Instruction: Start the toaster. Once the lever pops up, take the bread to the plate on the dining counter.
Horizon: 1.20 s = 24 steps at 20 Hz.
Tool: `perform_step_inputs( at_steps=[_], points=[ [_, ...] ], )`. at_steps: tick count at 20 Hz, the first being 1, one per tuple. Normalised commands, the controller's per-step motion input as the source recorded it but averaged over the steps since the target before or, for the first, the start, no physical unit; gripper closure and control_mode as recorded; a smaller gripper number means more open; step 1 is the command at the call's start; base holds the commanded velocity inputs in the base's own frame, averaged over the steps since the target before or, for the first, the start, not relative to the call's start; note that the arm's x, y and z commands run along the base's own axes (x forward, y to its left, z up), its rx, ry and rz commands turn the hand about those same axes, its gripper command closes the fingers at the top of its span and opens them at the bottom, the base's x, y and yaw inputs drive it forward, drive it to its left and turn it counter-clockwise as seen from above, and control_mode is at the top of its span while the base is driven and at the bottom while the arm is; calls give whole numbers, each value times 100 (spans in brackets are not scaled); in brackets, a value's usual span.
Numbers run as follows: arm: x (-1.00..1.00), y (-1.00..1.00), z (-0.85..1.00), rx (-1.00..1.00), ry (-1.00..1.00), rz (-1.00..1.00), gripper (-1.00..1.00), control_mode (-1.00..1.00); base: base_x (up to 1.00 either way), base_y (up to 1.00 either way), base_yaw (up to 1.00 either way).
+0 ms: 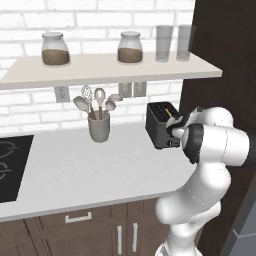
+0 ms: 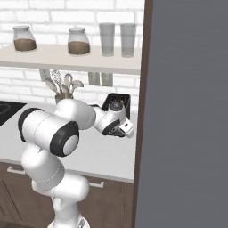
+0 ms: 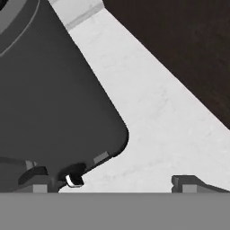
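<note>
One toaster (image 1: 161,123) stood at the right end of the white counter (image 1: 90,170), close to the dark cabinet wall. The gripper (image 3: 112,182) sat just at its right side, partly masking it in both base views; in the hand view its two finger tips (image 3: 188,183) were spread wide apart, holding nothing, one beside the toaster's dark wall and the other over bare counter. The slots were dark, but something yellowish, likely bread, showed in one of them. On the shelf (image 1: 100,70) were two lidded jars (image 1: 55,49) of brown contents and two clear glasses (image 1: 164,43). One grey utensil cup (image 1: 99,127) held about five utensils. The cooktop (image 1: 10,167) was cut off at the left. No writing was legible anywhere.
</note>
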Motion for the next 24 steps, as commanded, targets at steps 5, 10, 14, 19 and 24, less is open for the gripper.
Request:
perform_step_inputs(
  at_steps=[5, 10, 14, 19, 24],
  points=[
    [-24, 0, 33, 3, 0, 3, -100, -100, 0, 0, 0],
    [-20, 1, 100, 0, 0, 0, -100, -100, 0, 0, 0],
    [1, 5, 94, 0, 0, 7, -100, -100, 0, 0, 0],
    [30, 0, 17, -3, 0, 24, -100, -100, 0, 0, 0],
    [39, 0, -8, -15, -8, 20, -100, -100, 0, 0, 0]
  ],
)
